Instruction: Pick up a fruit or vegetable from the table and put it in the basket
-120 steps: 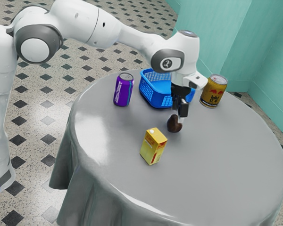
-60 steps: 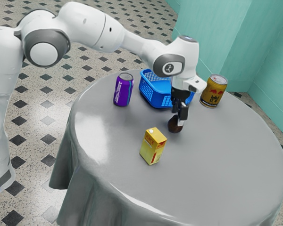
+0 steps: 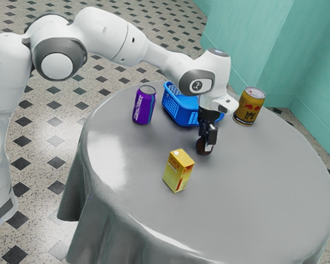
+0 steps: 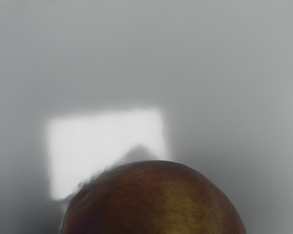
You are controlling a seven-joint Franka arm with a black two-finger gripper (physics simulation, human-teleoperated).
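1. Exterior view: your gripper (image 3: 208,146) is low over the surface (image 3: 258,192), its lower end overlapping the fruit (image 3: 201,147). The fruit is on the surface, directly at the gripper. You cannot tell whether the gripper is spread or closed. The basket (image 3: 179,105) stands just beyond, toward the exterior view's upper left.
2. Wrist view: the fruit's rounded side lies just under your hand; its long axis cannot be determined. Confirm grip before lifting.
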